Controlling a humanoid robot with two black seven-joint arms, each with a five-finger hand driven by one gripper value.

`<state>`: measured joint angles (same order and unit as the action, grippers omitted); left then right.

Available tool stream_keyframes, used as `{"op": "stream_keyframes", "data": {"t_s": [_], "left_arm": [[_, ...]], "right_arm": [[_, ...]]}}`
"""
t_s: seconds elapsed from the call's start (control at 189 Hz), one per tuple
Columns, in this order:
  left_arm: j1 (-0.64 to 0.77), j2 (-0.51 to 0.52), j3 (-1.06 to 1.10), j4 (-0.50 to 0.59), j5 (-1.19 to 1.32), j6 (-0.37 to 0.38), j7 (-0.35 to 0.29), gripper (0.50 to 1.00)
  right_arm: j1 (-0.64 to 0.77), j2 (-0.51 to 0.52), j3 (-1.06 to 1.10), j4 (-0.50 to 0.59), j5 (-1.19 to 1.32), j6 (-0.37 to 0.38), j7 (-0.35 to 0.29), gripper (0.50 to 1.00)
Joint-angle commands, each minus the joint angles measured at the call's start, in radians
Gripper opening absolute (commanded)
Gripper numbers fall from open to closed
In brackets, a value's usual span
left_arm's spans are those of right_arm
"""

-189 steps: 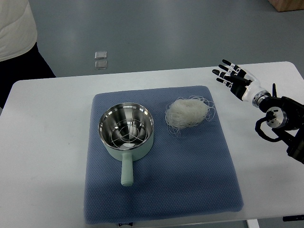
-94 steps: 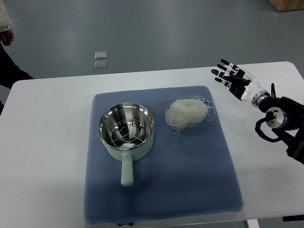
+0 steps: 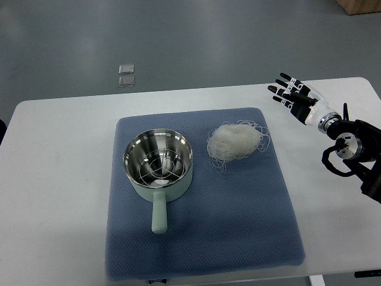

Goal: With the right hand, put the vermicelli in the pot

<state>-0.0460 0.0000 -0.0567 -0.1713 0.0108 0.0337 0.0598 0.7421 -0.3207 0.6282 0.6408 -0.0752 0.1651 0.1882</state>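
A loose white nest of vermicelli (image 3: 236, 141) lies on the blue mat (image 3: 238, 208), right of the pot. The pale green pot (image 3: 158, 165) has a steel inside with a wire rack in it, and its handle points toward the near edge. My right hand (image 3: 293, 96) is over the white table, right of the mat and a little beyond the vermicelli. Its fingers are spread and hold nothing. It does not touch the vermicelli. The left arm is out of view.
The white table (image 3: 59, 179) carries the mat. Two small clear squares (image 3: 126, 75) lie on the grey floor beyond the table's far edge.
The person at the far left has left the picture. My right hand has barely moved; the pot and vermicelli have not moved.
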Motion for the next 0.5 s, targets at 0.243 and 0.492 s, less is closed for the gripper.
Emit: {"op": "stream_keyframes", "data": {"t_s": [0.243,0.492], "left_arm": [[0.0,0.0,0.0,0.0,0.0,0.0,0.0,1.0],[0.0,0.0,0.0,0.0,0.0,0.0,0.0,1.0]], "right_arm": [[0.003,-0.001,-0.004,-0.023,-0.002,-0.001,0.002,0.926],[0.025,-0.003,-0.016,-0.023,-0.005,0.011,0.0,0.926]]}}
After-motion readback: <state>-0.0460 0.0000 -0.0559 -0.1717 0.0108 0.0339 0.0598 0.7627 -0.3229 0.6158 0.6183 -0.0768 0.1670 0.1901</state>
